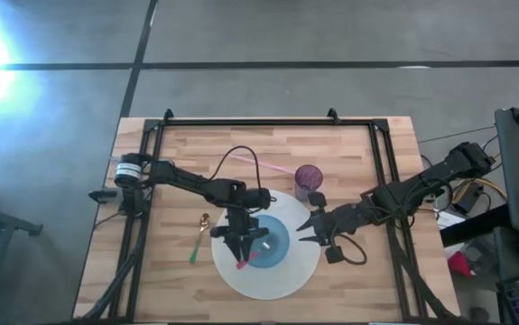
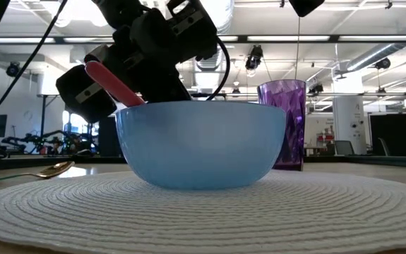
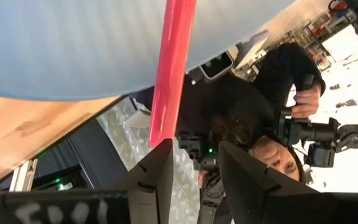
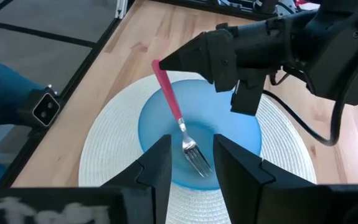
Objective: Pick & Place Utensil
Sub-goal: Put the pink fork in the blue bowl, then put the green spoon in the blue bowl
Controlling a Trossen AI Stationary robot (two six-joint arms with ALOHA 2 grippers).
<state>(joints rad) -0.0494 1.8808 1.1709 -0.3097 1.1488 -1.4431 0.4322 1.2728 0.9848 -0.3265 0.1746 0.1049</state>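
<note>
A fork (image 4: pixel 177 118) with a pink handle lies in the blue bowl (image 1: pixel 275 246), which stands on the round white placemat (image 1: pixel 277 282). Its tines (image 4: pixel 196 158) rest on the bowl's bottom, and its handle leans over the rim (image 2: pixel 133 99) and sticks up and out. My left gripper (image 3: pixel 194 158) is open at the handle's free end (image 3: pixel 160 134), just outside the bowl's left rim (image 1: pixel 241 255). My right gripper (image 4: pixel 194 152) hovers open above the bowl's right side (image 1: pixel 306 227), with nothing between its fingers. My left gripper has the free end of the pink handle (image 3: pixel 161 138) right at the tip of one finger (image 3: pixel 160 168), not between the two fingers. I cannot tell whether that finger touches it. The fork rests in the bowl.
A purple cup (image 1: pixel 309 177) stands on the wood just beyond the placemat's far right. A gold spoon with a green handle (image 1: pixel 198 242) lies left of the placemat. A pink straw (image 1: pixel 273 168) lies farther back. A person (image 3: pixel 278 124) shows beyond the table in the left wrist view.
</note>
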